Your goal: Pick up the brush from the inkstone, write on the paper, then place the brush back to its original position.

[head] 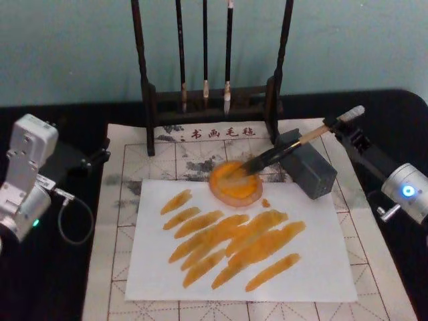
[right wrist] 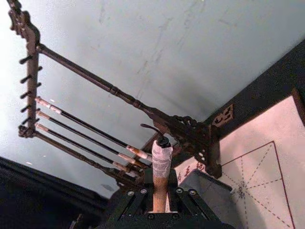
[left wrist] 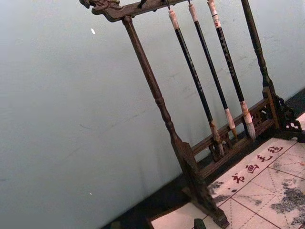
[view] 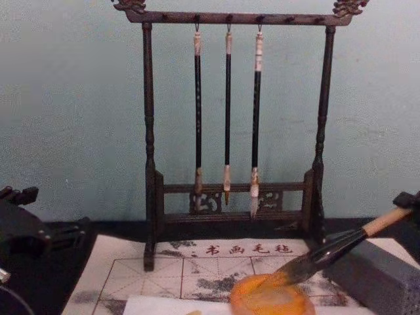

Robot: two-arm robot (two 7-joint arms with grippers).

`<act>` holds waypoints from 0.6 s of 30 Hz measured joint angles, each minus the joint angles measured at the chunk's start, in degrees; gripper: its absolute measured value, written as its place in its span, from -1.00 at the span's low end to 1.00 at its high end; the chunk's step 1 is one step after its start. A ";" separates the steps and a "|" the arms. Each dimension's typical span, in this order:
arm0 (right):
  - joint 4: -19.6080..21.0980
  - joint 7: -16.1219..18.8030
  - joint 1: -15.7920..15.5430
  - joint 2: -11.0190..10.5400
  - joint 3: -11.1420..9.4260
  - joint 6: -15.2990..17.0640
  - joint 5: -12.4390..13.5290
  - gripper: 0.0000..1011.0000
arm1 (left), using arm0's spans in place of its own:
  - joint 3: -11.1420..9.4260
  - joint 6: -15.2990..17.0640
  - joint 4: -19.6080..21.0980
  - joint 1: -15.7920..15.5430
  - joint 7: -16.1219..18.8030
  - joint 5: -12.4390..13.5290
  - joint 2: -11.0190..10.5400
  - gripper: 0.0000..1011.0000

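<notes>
Teal wall backs a black table, where a dark wooden rack with three thin brushes stands behind an ink-stained grid mat; on the mat lies the paper, already covered in orange strokes, but the step in hand is picking up the brush to write. The brush slants down with its dark tip on the inkstone, at the paper's far edge, and its handle across a grey block. The right gripper is at the handle's upper end, jaws apparently clamped on the wood; the left gripper sits parked at the mat's left. Next, I judge, it should keep its grip, lift the brush off the inkstone and carry it to the paper to write.
</notes>
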State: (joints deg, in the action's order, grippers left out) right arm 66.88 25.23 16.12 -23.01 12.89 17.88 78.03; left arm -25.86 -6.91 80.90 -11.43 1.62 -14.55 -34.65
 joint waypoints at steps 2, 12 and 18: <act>0.47 0.11 -0.21 -0.42 0.02 0.17 0.65 -0.62 | 0.00 0.00 0.00 0.00 0.00 0.00 0.00 0.98; 3.45 1.21 -1.84 -3.33 0.20 0.55 2.81 -0.62 | 0.00 0.00 0.00 0.00 0.00 0.00 0.00 0.98; 5.61 2.57 -3.33 -5.95 0.16 0.61 3.71 -0.62 | 0.00 0.00 0.00 0.00 0.00 0.00 0.00 0.98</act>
State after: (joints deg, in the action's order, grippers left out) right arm 72.49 27.80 12.79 -28.96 13.05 18.49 81.74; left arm -25.86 -6.91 80.90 -11.43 1.62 -14.55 -34.64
